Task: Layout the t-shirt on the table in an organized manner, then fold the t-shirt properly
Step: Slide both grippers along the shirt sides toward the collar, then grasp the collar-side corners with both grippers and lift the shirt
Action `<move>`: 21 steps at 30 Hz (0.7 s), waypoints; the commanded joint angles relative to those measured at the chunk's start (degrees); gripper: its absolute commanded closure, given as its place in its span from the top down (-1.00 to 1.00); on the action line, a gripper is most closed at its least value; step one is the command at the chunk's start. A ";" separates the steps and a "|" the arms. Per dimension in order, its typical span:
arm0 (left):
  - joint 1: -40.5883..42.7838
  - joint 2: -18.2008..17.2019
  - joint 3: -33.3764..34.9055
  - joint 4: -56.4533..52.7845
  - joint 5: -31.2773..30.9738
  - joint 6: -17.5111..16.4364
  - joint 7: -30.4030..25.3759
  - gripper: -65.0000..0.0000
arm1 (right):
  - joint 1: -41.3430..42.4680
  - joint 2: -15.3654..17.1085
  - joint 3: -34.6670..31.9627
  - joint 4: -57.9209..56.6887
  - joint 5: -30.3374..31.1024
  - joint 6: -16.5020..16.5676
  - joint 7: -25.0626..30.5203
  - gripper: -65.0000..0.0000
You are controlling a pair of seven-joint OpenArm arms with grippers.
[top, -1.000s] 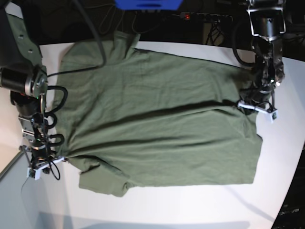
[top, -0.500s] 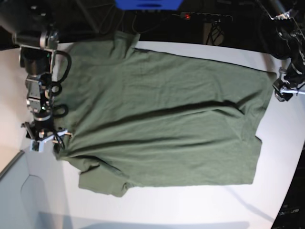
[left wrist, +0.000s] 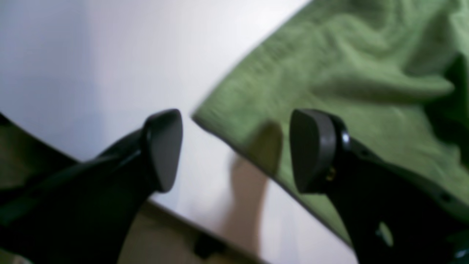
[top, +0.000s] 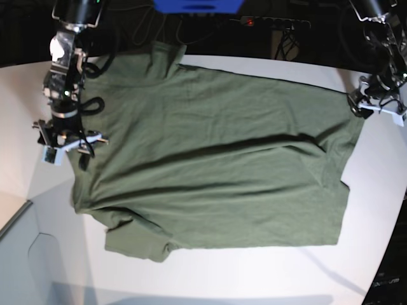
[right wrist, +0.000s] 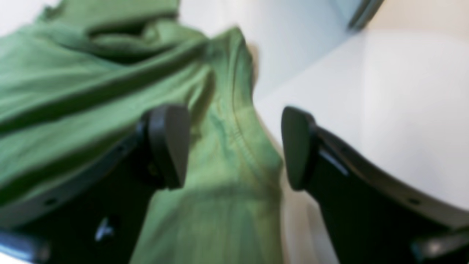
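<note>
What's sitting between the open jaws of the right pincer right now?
In the right wrist view, the right pincer stands open, and a hemmed edge of the olive-green cotton t-shirt lies in the gap, with bare white table beside it. Neither pad visibly touches the cloth.

Quick count: one olive t-shirt (top: 216, 159), one white table (top: 254, 279), two grippers, the left gripper (top: 376, 105) on the right side and the right gripper (top: 63, 141) on the left.

T-shirt (top: 216, 159): olive green, spread flat, lightly creased, one sleeve bunched.
Worktop (top: 375, 210): white, curved edge, under the t-shirt.
</note>
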State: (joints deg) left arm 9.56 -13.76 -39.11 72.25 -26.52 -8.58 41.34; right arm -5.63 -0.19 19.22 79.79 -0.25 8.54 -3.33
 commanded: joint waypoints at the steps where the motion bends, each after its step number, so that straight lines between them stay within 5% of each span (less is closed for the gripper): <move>1: -0.11 -0.61 1.09 0.24 -0.60 -0.26 -1.91 0.37 | -0.48 -0.21 -0.01 2.54 0.21 0.04 1.18 0.15; 7: 0.86 -0.61 3.11 -3.54 -0.60 -0.17 -6.75 0.33 | -8.39 -3.46 -0.19 9.75 0.21 0.04 0.83 0.15; 15: 0.94 -0.26 2.76 -4.42 2.92 -0.26 -6.84 -0.25 | -18.86 -8.21 -0.45 18.89 0.21 0.04 0.83 0.16; 21: 0.94 -0.26 2.76 -4.42 2.92 -0.26 -6.40 -0.28 | -24.75 -8.81 -4.67 20.56 0.21 0.04 0.74 0.16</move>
State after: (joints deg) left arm 10.00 -13.78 -36.34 67.72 -23.77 -9.15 32.47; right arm -30.28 -9.02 14.33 99.39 -0.23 8.58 -4.08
